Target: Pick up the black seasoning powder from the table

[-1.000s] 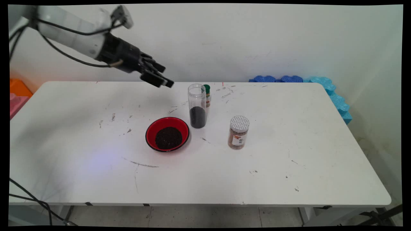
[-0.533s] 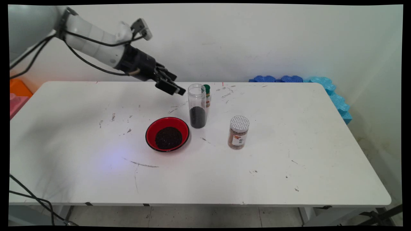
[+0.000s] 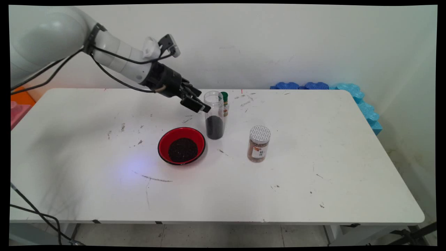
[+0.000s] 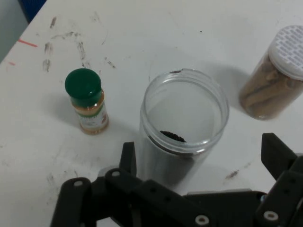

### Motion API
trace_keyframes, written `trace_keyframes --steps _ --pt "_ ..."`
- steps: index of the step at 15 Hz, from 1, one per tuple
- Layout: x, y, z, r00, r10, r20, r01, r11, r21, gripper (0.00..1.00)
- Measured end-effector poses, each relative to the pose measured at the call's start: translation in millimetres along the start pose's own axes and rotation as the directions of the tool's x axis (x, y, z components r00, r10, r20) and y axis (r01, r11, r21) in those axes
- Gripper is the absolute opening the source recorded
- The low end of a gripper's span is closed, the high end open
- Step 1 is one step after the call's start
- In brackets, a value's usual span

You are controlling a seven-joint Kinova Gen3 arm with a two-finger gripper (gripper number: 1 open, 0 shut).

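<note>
In the main view, my gripper (image 3: pixel 199 106) sits upper centre, just beside the tall clear jar (image 3: pixel 213 115); nudged there, it could tip away from the red bowl (image 3: pixel 181 145).

In the hand view, my fingers (image 4: pixel 128 158) gape around the jar; the green-capped bottle (image 4: pixel 87 101) stands left.

white-lidded jar (image 4: pixel 277 75) cut off by hand view's right edge, green-capped bottle (image 3: pixel 225 103) half hidden in main view
</note>
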Motion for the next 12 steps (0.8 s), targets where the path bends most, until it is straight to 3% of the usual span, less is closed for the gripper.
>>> trace_keyframes --steps 12 --pt "-2 -3 38 0.998 0.059 -0.012 -0.059 0.998 -0.016 1.00"
